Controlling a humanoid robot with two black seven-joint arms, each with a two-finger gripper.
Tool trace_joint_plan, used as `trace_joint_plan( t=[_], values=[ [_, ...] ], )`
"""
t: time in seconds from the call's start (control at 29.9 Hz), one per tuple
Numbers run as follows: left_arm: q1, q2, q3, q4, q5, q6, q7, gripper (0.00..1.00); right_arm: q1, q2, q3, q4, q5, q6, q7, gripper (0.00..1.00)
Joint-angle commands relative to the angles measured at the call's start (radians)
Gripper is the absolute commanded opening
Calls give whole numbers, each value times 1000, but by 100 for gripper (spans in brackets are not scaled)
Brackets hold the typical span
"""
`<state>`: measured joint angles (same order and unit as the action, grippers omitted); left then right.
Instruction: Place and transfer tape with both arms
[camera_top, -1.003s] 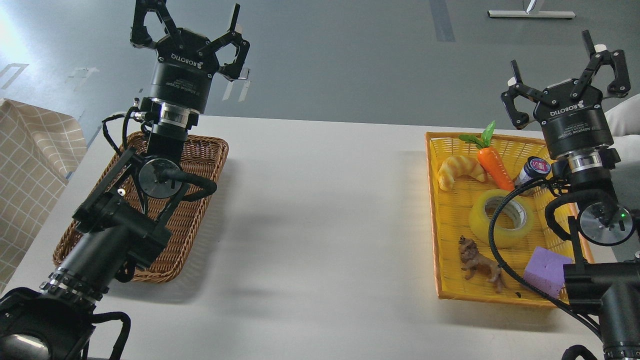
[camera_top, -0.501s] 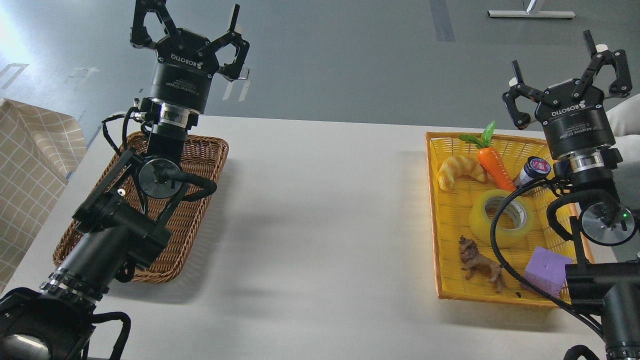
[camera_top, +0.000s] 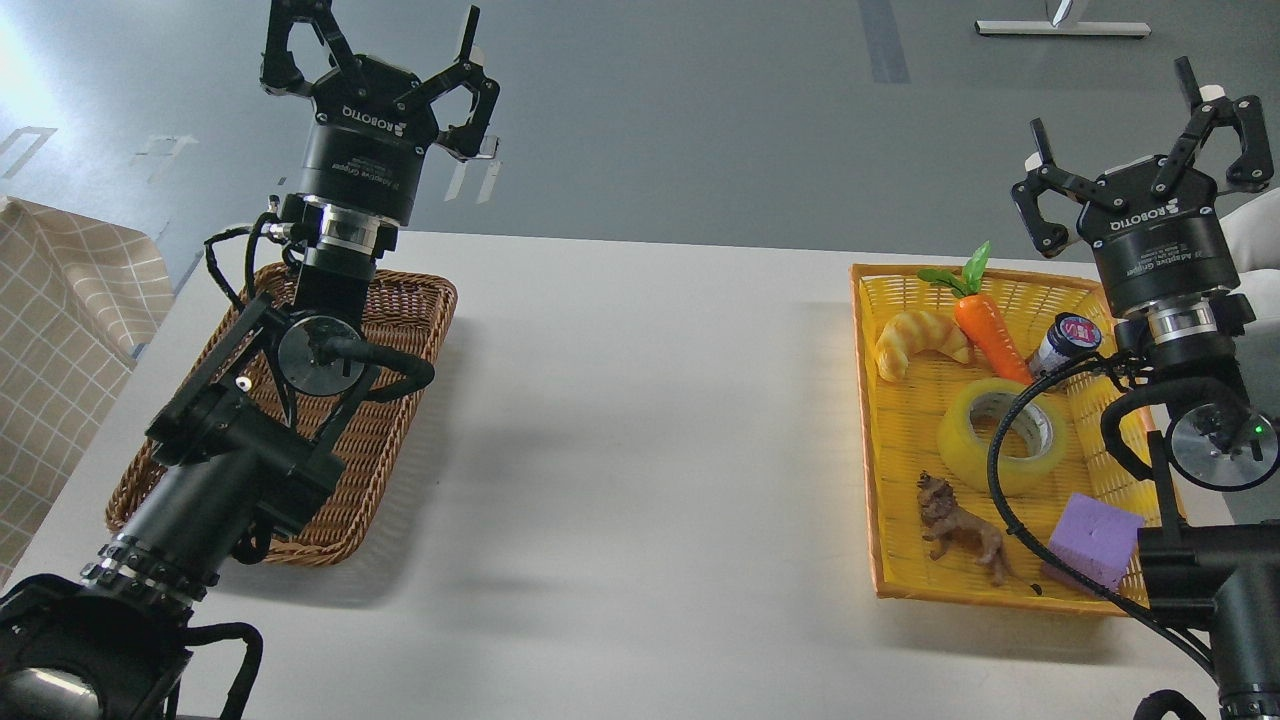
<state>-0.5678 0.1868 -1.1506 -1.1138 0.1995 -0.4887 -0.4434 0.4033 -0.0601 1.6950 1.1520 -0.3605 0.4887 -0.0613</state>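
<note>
The tape (camera_top: 960, 437), a wide yellow translucent roll with a grey-white core, lies flat in the middle of the yellow basket (camera_top: 868, 400) at the right. A black cable of my right arm crosses in front of it. My right gripper (camera_top: 1120, 100) is open and empty, raised high above the basket's back right corner, well apart from the tape. My left gripper (camera_top: 385, 45) is open and empty, raised above the back of the brown wicker basket (camera_top: 400, 400) at the left.
The yellow basket also holds a croissant (camera_top: 918, 340), a toy carrot (camera_top: 985, 325), a small jar (camera_top: 1062, 340), a toy lion (camera_top: 960, 528) and a purple foam cube (camera_top: 1095, 540). White table (camera_top: 640, 430) lies between the baskets. A checked cloth (camera_top: 60, 330) hangs at the far left.
My right gripper and arm have shifted slightly to the right. The left arm and the tape have not moved.
</note>
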Motion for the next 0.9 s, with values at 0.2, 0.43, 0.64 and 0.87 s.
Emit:
trace_joint_plan(
  t=[0.2,0.43,0.64,0.87],
  values=[
    [-1,0,0,0,0,0,0,98,-3,-1,-5,-3,0,0,0,100],
    [0,-3,0,0,0,0,0,98,-14,-81,-44,2,-9,0,0,100],
    [0,-1,0,0,0,0,0,98,-14,-199,-109,2,-14,0,0,100],
    [2,-1,5,-1,0,0,5,98,-11,-349,-208,2,-77,0,-3,100]
  ],
)
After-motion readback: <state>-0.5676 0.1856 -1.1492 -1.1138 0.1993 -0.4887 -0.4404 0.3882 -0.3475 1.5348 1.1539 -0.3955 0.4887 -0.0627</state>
